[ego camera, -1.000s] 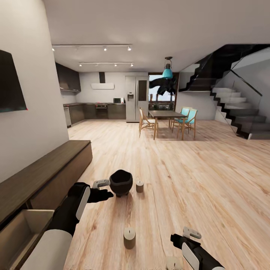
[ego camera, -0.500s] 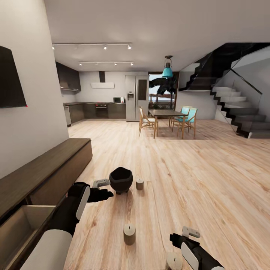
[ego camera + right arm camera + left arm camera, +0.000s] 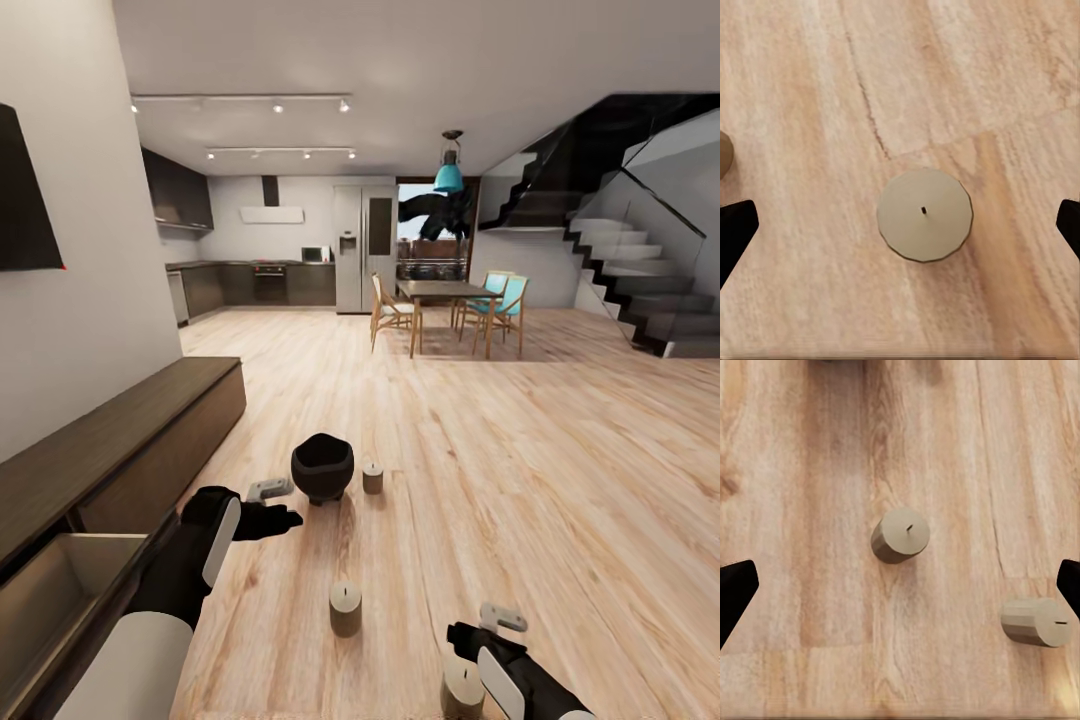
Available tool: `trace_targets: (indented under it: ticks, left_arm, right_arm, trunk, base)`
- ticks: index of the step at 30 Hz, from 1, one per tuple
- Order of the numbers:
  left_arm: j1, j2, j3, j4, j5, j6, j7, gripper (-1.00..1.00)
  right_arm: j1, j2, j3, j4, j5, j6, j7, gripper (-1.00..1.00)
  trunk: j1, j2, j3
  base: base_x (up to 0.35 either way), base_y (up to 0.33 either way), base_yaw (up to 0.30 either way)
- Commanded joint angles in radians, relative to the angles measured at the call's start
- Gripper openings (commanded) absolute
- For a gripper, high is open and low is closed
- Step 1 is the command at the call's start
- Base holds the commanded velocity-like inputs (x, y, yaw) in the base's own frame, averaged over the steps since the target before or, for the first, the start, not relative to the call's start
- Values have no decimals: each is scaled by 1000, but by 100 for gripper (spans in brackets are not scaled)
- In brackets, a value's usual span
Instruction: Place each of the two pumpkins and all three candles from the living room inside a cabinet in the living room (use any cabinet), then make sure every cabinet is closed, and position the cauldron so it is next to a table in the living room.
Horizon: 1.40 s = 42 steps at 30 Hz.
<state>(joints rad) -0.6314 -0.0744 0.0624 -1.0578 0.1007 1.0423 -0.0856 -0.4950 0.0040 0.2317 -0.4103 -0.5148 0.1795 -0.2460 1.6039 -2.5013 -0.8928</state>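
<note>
right gripper spread wide, nearest candle upright dead centre below it | left gripper open too, over middle candle | right arm's closer

Pale wood plank floor runs back to a dark kitchen with a steel fridge. A dining table with wooden and teal chairs stands under a teal pendant lamp. Black stairs climb beside it.
</note>
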Motion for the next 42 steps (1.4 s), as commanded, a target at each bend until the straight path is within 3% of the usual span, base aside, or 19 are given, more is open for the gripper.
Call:
trace_targets:
  ticks: [1, 28, 31, 36, 42]
  left_arm:
    - [-1, -1, 3, 1, 4, 5, -1, 100]
    - [-1, -2, 4, -7, 5, 5, 4, 100]
    - [-1, -2, 4, -7, 5, 5, 3, 100]
    - [-1, -2, 5, -8, 5, 5, 2, 100]
    - [-1, -2, 5, -7, 5, 5, 2, 100]
  right_arm:
    - [0, 0, 10, -3, -7, 4, -9, 100]
    - [-1, 5, 8, -3, -10, 16, -18, 100]
    - [-29, 23, 8, -3, -12, 38, -56, 100]
    - [-152, 59, 6, 4, -19, 155, -190, 100]
    - [-186, 65, 1, 8, -25, 188, -226, 100]
  trunk:
    - [0, -1, -5]
    - [12, -7, -109]
    - [14, -8, -121]
    - [16, -9, -140]
    - [16, -9, -140]
  base:
    - [0, 0, 0]
    - [0, 0, 0]
    - [0, 0, 0]
    - [0, 0, 0]
    - [0, 0, 0]
